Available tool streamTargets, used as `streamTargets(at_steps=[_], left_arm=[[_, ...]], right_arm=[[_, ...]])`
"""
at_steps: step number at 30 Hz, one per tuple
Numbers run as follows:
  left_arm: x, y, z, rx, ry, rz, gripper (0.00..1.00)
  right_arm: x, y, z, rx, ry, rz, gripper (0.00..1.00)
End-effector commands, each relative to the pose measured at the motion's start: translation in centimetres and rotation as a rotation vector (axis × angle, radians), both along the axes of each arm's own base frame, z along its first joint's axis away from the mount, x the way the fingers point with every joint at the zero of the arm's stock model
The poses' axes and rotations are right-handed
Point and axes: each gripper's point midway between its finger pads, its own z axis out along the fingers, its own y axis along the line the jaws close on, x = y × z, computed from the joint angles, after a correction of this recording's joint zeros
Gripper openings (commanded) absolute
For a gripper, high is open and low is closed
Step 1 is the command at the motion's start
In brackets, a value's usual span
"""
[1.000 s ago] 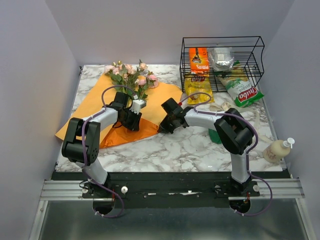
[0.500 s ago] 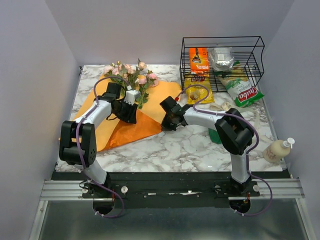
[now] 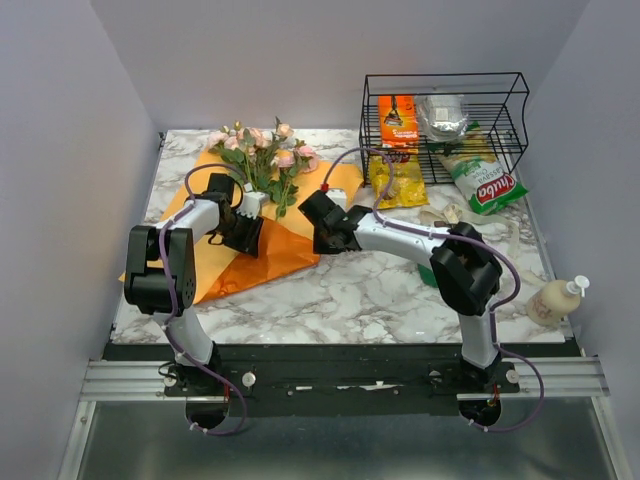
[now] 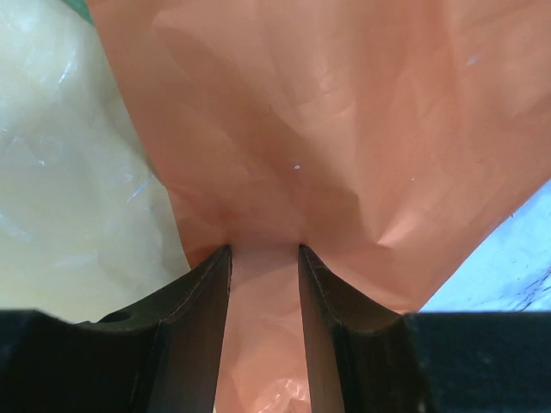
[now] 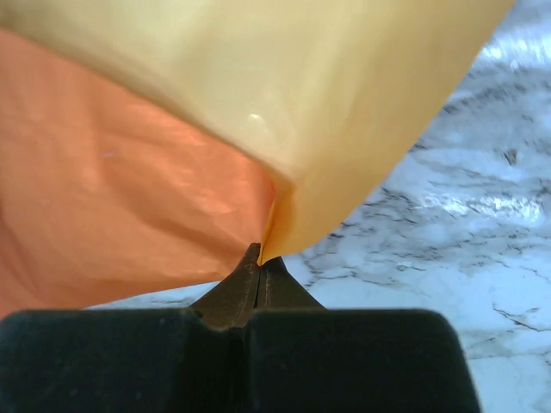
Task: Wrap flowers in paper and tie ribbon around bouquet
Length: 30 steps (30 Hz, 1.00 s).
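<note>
Lying across the left half of the white, grey-veined marble surface (image 3: pixel 380 290), the paper (image 3: pixel 215 272) is a wide, thin orange sheet, lightly crinkled, with its near right part doubled over into a darker orange triangle. The flowers (image 3: pixel 262 150) rest at its far edge: small, rounded pink and cream rose heads with green leaves, their thin stems pointing toward the arms and running in under the left wrist.

The left jaws sit on the sheet just below the leaves. From the left wrist, the two dark, flat fingers (image 4: pixel 194 318) stand partly apart with a soft fold of paper filling the gap between them, and creases fan out from their tips. Whether they actually pinch that fold cannot be told. To the left of it the sheet looks pale yellow and glossy.

The right jaws are at the right edge of the sheet, fully closed. From the right wrist, the dark fingertips (image 5: pixel 250 297) meet in a point and nip a corner of the paper, which lifts off the marble as a smooth, curved flap, yellow-toned above and orange beneath.

At the far right stands a black wire basket (image 3: pixel 505 100) with shiny snack packets in and before it.
</note>
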Motion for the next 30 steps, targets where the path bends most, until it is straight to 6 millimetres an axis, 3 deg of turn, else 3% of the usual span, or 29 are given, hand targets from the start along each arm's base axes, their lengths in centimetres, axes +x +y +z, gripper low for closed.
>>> streamTargets(at_steps=[1,5,9,12,14,17,18,21,22,23,25,30], left_arm=[[-0.3,0.5,-2.0,0.036,0.02,0.004,0.46],[-0.5,0.5,-2.3,0.034,0.027,0.006,0.46],[-0.5,0.4,-2.1,0.031,0.017,0.01,0.46],[-0.5,0.7,-2.1,0.046,0.009,0.01,0.46],[-0.2,0.8,-1.8,0.055,0.001,0.011,0.46],[0.1,0.8,0.1,0.048,-0.03,0.008,0.46],[0.6,0.7,1.6,0.043,-0.076,0.009,0.47],[1.7,0.2,3.9,0.022,-0.143,0.003,0.48],[1.2,0.0,4.1,0.013,-0.121,-0.012,0.48],[1.7,-0.4,5.0,0.002,-0.126,-0.018,0.48],[0.5,-1.8,5.4,-0.047,-0.073,-0.057,0.48],[-0.8,-5.0,7.8,-0.125,-0.064,-0.141,0.49]], right_arm=[[0.9,2.8,5.3,-0.112,-0.222,0.205,0.01],[0.6,5.7,6.8,-0.119,-0.294,0.338,0.01],[0.2,10.4,8.7,0.017,-0.363,0.532,0.01],[0.4,12.3,9.9,0.059,-0.392,0.575,0.01],[0.9,11.8,9.5,0.031,-0.384,0.532,0.01],[0.9,9.1,8.3,-0.004,-0.295,0.411,0.01],[0.3,7.5,6.3,-0.006,-0.219,0.35,0.01],[-0.3,4.7,5.0,0.053,-0.119,0.195,0.01],[-1.0,3.5,3.3,0.044,-0.073,0.167,0.01],[-1.0,2.9,2.7,0.054,-0.047,0.14,0.01],[-1.0,1.9,1.5,0.085,0.014,0.069,0.01],[-0.8,1.0,1.0,0.1,0.04,0.0,0.01]])
